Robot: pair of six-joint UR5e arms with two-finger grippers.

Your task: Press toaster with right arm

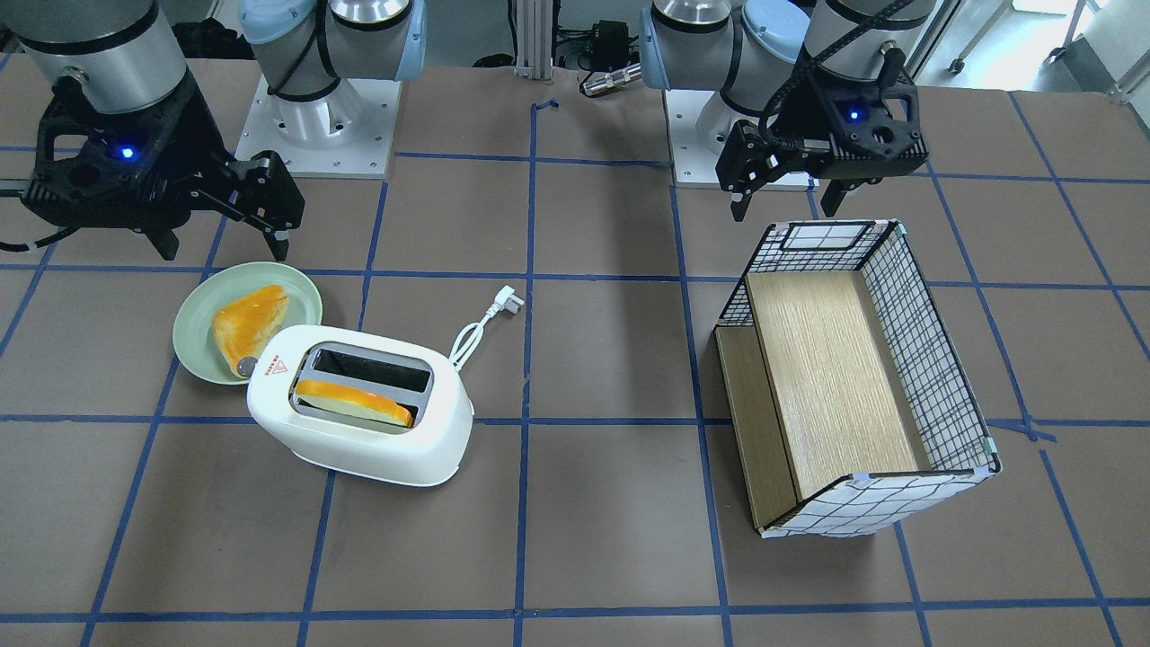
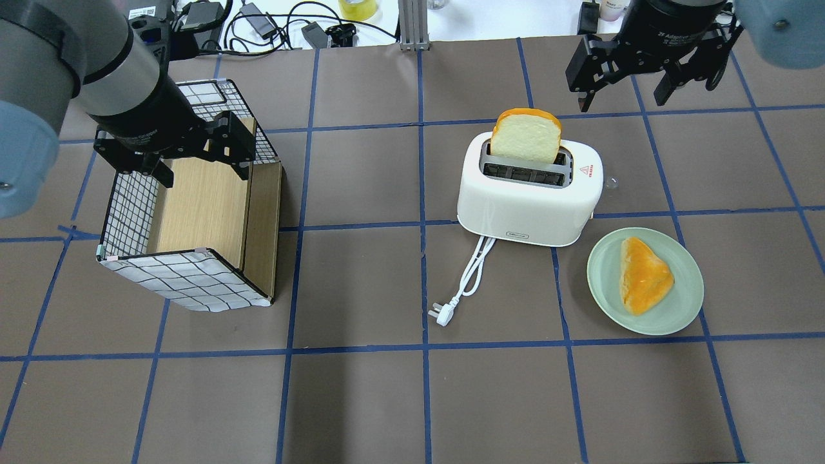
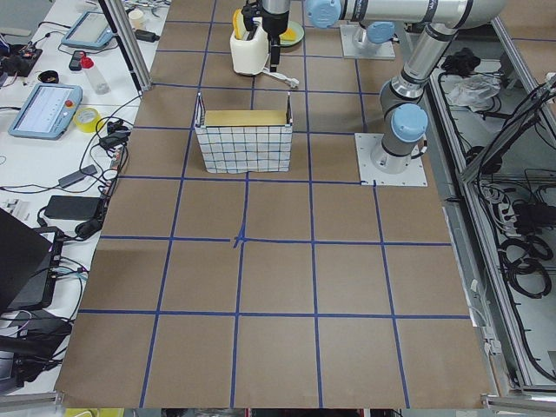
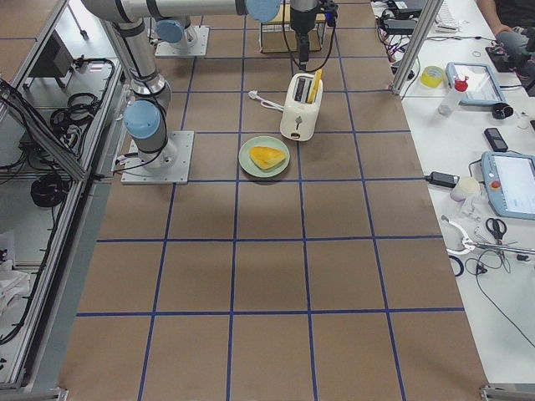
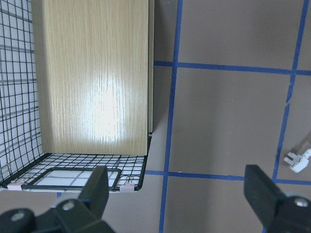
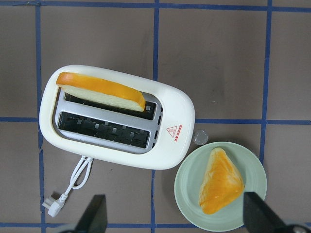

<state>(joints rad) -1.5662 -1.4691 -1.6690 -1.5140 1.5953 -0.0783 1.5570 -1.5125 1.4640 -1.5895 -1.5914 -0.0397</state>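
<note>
Right black tool (image 2: 622,98) open, aloft; close it, then press grey knob (image 6: 199,138) of white rounded plastic toaster (image 6: 172,109) straight down.

The toaster (image 2: 528,200), white and rounded, stands upright right of the desk's middle. A bread slice (image 2: 525,136) stands in its slot nearer the operators' edge, and its cord (image 2: 474,274) lies loose toward the robot's edge. The right arm (image 1: 94,54) holds the right gripper (image 2: 624,96), jaws apart, high above the toaster, clear of it.
</note>
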